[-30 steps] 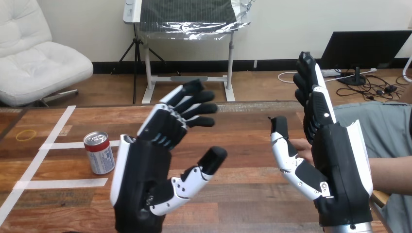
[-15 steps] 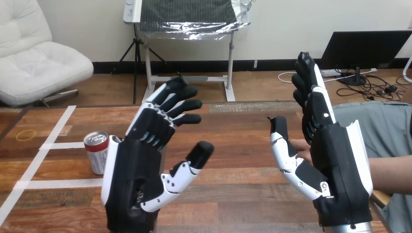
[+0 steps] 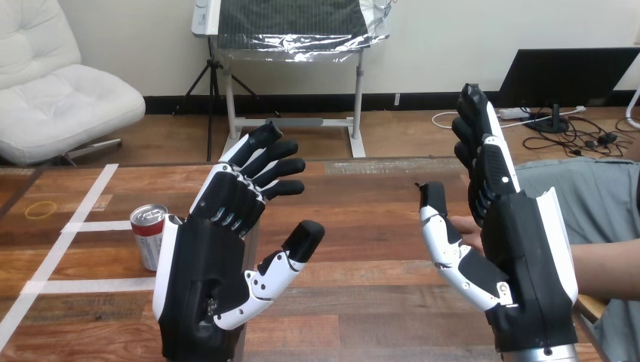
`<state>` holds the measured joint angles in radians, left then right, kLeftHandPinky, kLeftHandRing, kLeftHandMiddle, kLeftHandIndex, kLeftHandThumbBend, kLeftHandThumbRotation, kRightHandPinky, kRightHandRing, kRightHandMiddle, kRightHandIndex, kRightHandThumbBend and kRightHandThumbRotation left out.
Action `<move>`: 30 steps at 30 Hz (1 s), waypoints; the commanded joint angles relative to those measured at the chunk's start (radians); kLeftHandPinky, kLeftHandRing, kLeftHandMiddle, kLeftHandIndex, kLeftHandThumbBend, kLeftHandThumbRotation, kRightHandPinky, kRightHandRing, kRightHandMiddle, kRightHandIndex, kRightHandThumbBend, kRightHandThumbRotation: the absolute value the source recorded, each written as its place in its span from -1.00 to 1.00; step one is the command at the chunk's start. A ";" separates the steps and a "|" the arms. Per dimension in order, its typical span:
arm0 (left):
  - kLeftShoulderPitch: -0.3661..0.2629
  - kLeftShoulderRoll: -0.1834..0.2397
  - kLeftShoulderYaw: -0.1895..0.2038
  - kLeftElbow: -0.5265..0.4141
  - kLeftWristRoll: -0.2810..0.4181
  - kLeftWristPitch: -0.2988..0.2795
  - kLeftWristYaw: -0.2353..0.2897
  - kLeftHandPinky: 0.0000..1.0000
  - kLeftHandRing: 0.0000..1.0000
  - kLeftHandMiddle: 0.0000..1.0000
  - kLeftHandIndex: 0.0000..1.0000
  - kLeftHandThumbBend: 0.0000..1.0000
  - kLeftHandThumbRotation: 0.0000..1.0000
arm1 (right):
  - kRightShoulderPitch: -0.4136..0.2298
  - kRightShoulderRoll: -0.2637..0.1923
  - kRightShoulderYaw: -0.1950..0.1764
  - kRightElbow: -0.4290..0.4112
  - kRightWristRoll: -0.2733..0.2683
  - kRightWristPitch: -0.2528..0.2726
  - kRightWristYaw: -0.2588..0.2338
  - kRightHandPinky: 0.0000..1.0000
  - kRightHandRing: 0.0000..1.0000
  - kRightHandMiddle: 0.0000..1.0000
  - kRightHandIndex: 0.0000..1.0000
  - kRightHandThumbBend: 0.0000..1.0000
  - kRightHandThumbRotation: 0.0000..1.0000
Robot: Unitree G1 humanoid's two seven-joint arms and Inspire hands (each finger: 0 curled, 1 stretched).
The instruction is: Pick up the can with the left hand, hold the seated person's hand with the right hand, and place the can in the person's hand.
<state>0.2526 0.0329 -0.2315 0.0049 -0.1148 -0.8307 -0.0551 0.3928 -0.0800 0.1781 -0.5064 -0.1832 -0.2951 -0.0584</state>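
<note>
Biggest thing first: the wooden desk [image 3: 377, 196] runs across the whole scene, and both robot hands are up over its near half.

The right hand [image 3: 528, 264] stands upright at the right side. Its fingers [image 3: 483, 143] are straight and point toward the far edge, with the thumb sticking out to the left, so it's released and grasping nothing. The person's hand [image 3: 466, 230] peeks out just past that thumb, with the forearm [image 3: 604, 268] coming in from the right. The two are very close, but whether they actually touch can't be told from here. Nothing is curled round the person's hand, so that isn't a hold yet.

The left hand [image 3: 200, 279] is left of centre with its fingers [image 3: 272, 154] fanned out and relaxed, also empty.

The can [image 3: 148, 230] stands upright on the desk at the left, partly tucked behind the left hand's edge and between the white tape lines [image 3: 90, 285]. No finger is wrapped on it. A small yellow rubber band [image 3: 40, 210] lies further left.

So progress looks like basically zero: the can isn't picked up, the person's hand isn't held, and the handover isn't started. The left hand isn't lined up for the grab yet either.
</note>
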 commanded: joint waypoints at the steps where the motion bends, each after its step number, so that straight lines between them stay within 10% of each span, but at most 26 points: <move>1: -0.030 -0.035 0.014 0.012 0.001 -0.012 -0.005 0.35 0.49 0.57 0.62 0.24 -0.55 | -0.025 0.017 -0.011 -0.038 0.011 -0.008 0.001 1.00 1.00 1.00 1.00 -0.93 -1.00; 30: -0.075 -0.090 0.217 -0.094 0.356 -0.003 0.268 0.52 0.64 0.66 0.62 0.28 -0.58 | -0.034 0.025 -0.013 -0.026 -0.051 -0.007 -0.029 1.00 1.00 1.00 1.00 -0.91 -1.00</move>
<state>0.2413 -0.0303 -0.0567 -0.0296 0.2119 -0.8355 0.1783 0.3929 -0.0791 0.1766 -0.5063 -0.2270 -0.2948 -0.0760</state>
